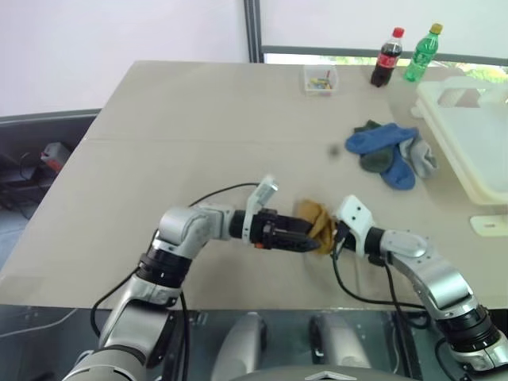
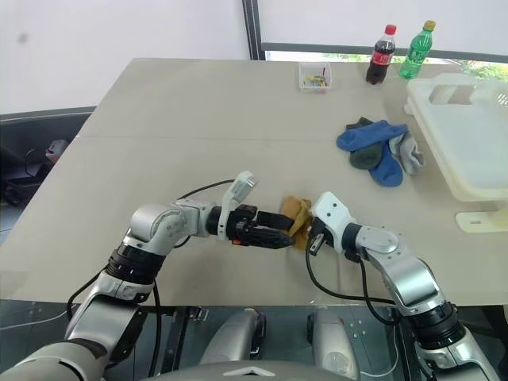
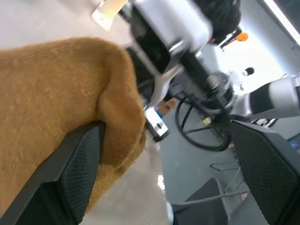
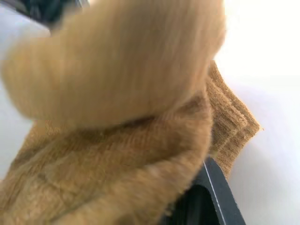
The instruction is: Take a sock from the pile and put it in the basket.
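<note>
Mustard sock (image 1: 319, 225) clamped in right end effector (image 1: 336, 236); left end effector (image 1: 305, 240) spread; labels unreadable.

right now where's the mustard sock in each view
Left eye: mustard sock low centre, between both pincers.
Right eye: low centre, beside the right pincer.
Left wrist: over one black finger.
Right wrist: close up, across the frame.
Shared landmark: the right pincer holding it.
</note>
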You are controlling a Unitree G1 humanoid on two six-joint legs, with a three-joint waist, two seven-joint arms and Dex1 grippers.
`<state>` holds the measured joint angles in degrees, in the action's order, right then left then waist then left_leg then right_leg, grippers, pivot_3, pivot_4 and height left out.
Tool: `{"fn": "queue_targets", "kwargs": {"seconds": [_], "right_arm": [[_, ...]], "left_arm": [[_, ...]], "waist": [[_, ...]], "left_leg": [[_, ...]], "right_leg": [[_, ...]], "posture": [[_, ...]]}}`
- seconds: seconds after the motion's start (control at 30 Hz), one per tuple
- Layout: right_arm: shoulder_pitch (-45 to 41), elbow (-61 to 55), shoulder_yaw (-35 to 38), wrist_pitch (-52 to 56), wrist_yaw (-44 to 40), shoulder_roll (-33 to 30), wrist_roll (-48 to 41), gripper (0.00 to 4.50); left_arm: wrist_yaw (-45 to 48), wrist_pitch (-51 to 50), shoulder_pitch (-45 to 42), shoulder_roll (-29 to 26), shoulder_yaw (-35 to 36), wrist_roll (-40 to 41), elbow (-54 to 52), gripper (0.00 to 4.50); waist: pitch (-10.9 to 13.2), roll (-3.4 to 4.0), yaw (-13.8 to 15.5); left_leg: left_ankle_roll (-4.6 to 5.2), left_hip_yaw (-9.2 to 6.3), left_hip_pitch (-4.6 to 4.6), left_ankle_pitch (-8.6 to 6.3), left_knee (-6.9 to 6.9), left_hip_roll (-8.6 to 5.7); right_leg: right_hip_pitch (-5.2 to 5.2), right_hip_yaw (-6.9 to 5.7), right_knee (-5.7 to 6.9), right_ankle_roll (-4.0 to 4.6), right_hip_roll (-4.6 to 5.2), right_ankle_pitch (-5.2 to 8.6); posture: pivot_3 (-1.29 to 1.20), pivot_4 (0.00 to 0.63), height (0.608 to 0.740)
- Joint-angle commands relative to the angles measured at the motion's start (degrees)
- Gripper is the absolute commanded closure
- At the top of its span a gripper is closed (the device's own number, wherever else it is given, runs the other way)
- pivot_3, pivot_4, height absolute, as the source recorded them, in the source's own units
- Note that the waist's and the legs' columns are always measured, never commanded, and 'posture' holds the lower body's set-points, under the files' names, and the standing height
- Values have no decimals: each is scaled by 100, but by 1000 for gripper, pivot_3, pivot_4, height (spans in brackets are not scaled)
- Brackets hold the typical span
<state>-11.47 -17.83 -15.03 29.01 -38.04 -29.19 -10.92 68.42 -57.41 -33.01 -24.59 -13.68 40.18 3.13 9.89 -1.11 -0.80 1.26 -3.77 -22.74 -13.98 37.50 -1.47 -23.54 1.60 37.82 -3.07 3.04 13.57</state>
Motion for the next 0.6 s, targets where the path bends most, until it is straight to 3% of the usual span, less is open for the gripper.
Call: {"fn": "queue_targets", "kwargs": {"seconds": [0.03, 0.47, 0.6], "right_arm": [[30, -176, 157, 66, 84, -30, 44, 4461], [594, -1066, 422, 143, 89, -690, 281, 4461], [943, -1577, 950, 435, 140, -773, -15, 4461]], "left_arm": [[-167, 263, -148, 78, -108, -336, 230, 0], [-785, 650, -701, 1007, -277, -1217, 1740, 0], [-685, 758, -791, 1033, -400, -1407, 1947, 0]], "waist": [[0, 0, 3], [-3, -1, 76], [-4, -1, 69]], "left_leg": [[0, 0, 0, 0, 0, 0], [1, -12, -3, 0, 7, -15], [1, -14, -1, 0, 13, -16]], "right_leg": [[0, 0, 0, 0, 0, 0], [5, -7, 1, -3, 6, 0], [12, -9, 0, -4, 6, 1]], "posture": [[0, 150, 740], [0, 150, 740], [0, 150, 740]]}}
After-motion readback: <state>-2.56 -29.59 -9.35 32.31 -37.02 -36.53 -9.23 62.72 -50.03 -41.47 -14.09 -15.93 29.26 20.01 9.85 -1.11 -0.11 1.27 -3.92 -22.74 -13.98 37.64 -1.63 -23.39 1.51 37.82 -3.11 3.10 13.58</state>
